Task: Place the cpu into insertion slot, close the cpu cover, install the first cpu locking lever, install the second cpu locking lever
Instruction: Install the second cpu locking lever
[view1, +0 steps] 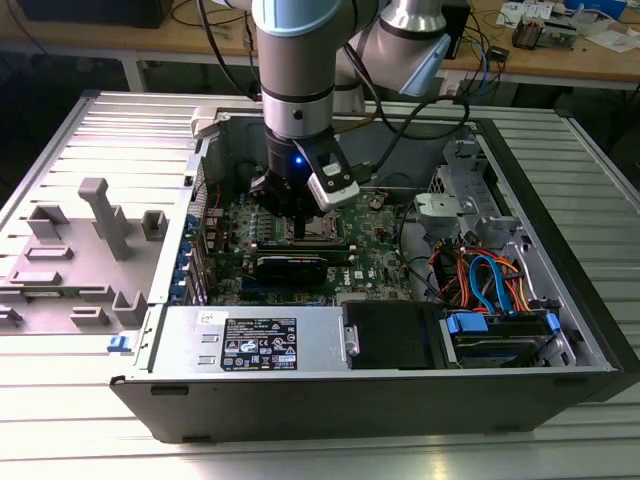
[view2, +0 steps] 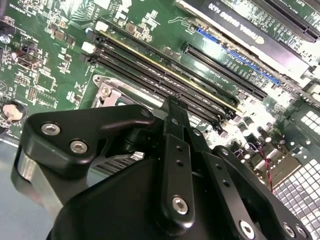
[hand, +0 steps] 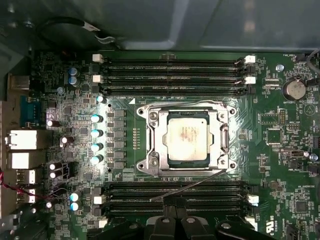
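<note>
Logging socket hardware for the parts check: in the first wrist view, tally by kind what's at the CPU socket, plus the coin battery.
cpu: 1
cpu cover: 1
locking levers: 2
coin battery: 1
Total: 5

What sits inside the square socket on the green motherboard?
The flat silver square cpu lies inside the insertion slot, framed by the thin metal cpu cover closed over its edges. The socket's contacts beneath are covered.

Cpu (hand: 188, 136) dull smudged metal; cpu cover (hand: 223, 141) bright steel; claw (hand: 176, 216) probably matt black metal.
</note>
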